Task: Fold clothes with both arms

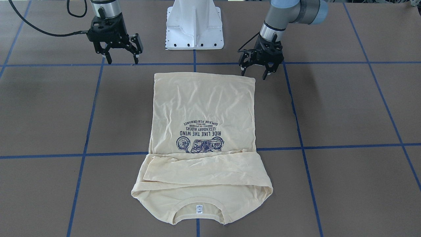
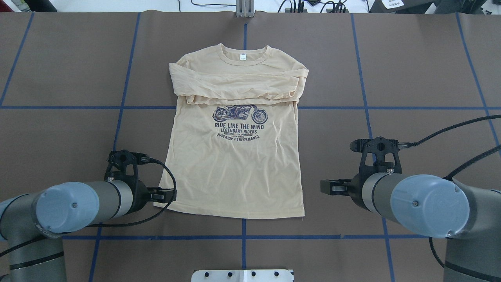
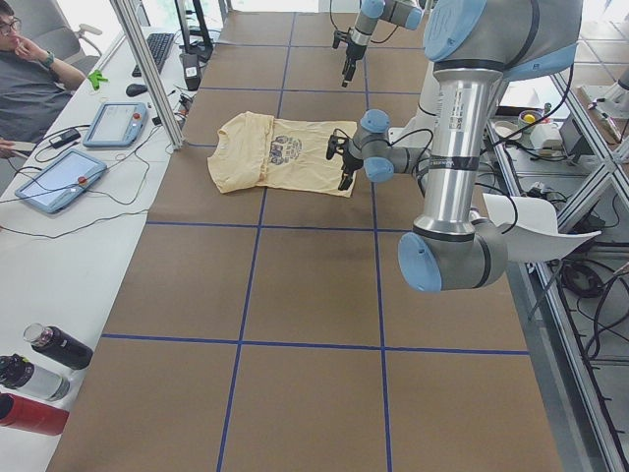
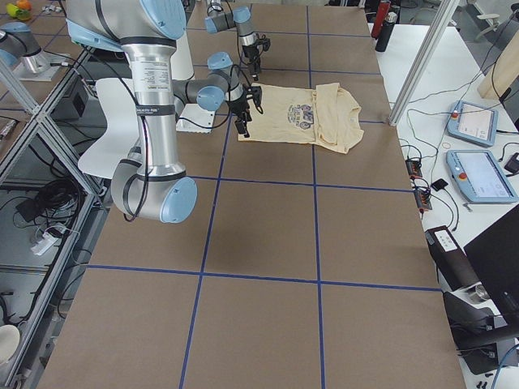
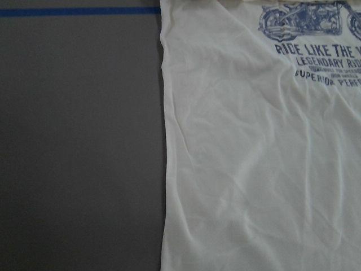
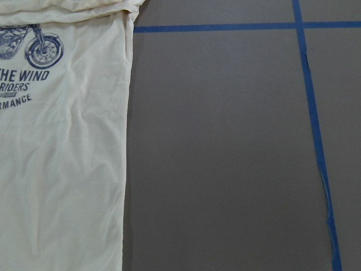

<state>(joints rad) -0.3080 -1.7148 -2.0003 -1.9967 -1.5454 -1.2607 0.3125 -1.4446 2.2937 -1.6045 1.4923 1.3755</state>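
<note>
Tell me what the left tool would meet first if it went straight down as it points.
The left tool points down over a hem corner of the shirt; likely that cloth first, perhaps the bare table beside it.

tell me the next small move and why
Probably bring the left gripper and right gripper onto the hem corners of the T-shirt and pinch: both are open and empty, the left by its corner, the right outside its own, and the sleeves lie folded across the chest.
</note>
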